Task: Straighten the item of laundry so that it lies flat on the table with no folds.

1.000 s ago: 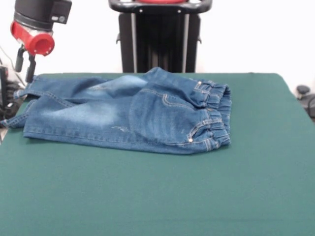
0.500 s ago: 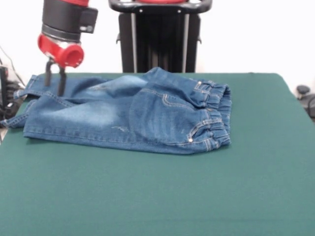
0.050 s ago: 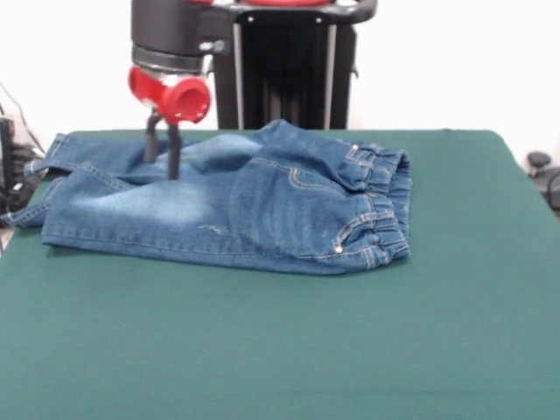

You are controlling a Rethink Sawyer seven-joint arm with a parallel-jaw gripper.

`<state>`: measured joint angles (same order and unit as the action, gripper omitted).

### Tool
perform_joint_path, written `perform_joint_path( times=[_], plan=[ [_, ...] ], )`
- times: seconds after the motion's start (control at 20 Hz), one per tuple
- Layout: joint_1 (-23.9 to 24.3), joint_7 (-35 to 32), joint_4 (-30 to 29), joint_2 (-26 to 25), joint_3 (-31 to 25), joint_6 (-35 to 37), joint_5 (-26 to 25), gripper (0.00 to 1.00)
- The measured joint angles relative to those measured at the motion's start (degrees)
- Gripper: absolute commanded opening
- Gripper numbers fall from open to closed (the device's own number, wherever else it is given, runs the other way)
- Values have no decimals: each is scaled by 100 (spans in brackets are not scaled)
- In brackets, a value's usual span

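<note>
A robotics lab: a bare green felt table (image 3: 350, 350) against a blank white wall (image 3: 455, 61) (cables (image 3: 13, 175) trailing at one edge).

Low front camera, across table (image 3: 289, 350), near

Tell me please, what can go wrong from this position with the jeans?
1. The end effector hangs over the legs of the jeans, which look doubled over; a pinch there might catch both layers and keep the fold.
2. The leg ends reach the left edge of the table, so a pull that way could drag them off.
</note>
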<state>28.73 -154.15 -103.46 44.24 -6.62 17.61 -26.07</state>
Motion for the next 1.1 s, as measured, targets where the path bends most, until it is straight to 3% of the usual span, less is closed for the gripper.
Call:
perform_joint_path(
  times=[0.35,0.6,1.1],
  plan=[
    [-799,0,-47,302,2,555,947,100],
    [-1322,0,-43,284,27,551,1327,100],
    [-2494,0,-12,-569,581,-74,1854,100]
  ],
)
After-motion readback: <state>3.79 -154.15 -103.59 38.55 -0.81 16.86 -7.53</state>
